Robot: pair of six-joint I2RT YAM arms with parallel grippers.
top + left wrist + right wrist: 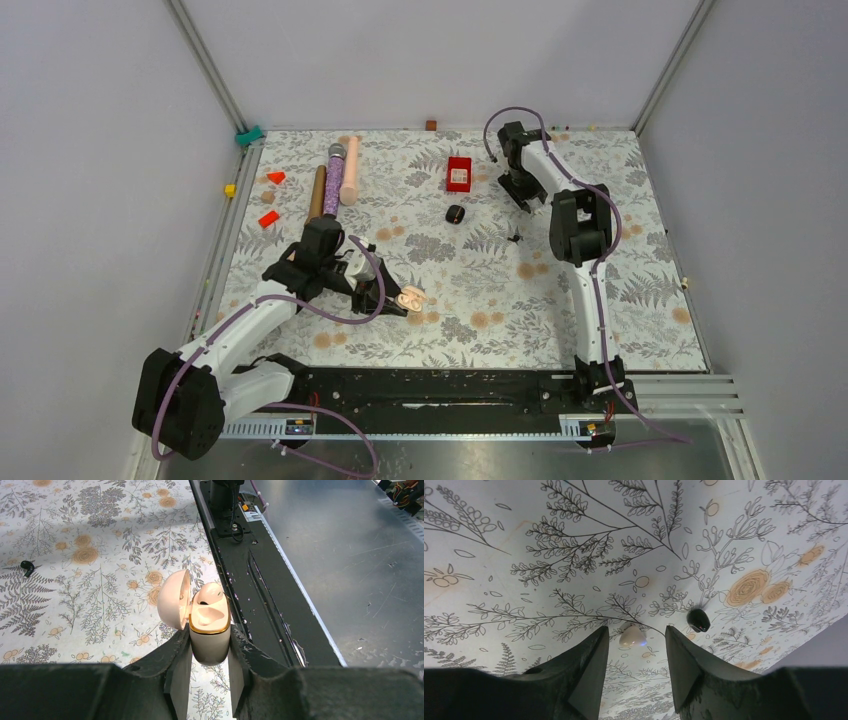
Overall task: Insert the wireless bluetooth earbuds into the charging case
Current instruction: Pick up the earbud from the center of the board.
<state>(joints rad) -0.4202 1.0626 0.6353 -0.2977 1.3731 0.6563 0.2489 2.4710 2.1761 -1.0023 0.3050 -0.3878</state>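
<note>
Two grips divide the work. Left gripper (pixel 210 652) is pressed together on the charging case (pixel 210 627), pinching its lower body from both sides so the mouth faces up and away from the fingers. Judging by that hold, it serves as a steady dock for loading. The case is a glossy, pale pink pebble with a gold band round its rim. Its domed lid (pixel 174 599) is hinged open to one side, and one of its two moulded wells holds an earbud; the other looks unfilled. Farther out from this gripper, well apart on the floral cloth (pixel 100 540), lies a black earbud (pixel 27 568).

Right gripper (pixel 636 645) stands spread, its dark wedge-shaped fingers (pixel 586 670) straddling a whitish earbud (pixel 632 636) with a gap on either side, so nothing is pinched yet. That bud is smooth, rounded and bean-like, lying on the cloth directly between the tips. The straddle looks like the set-up for a pick. Just outside one finger sits the same black earbud (pixel 698 620), glossy and stubby, near enough that a careless close could nudge it.
</note>
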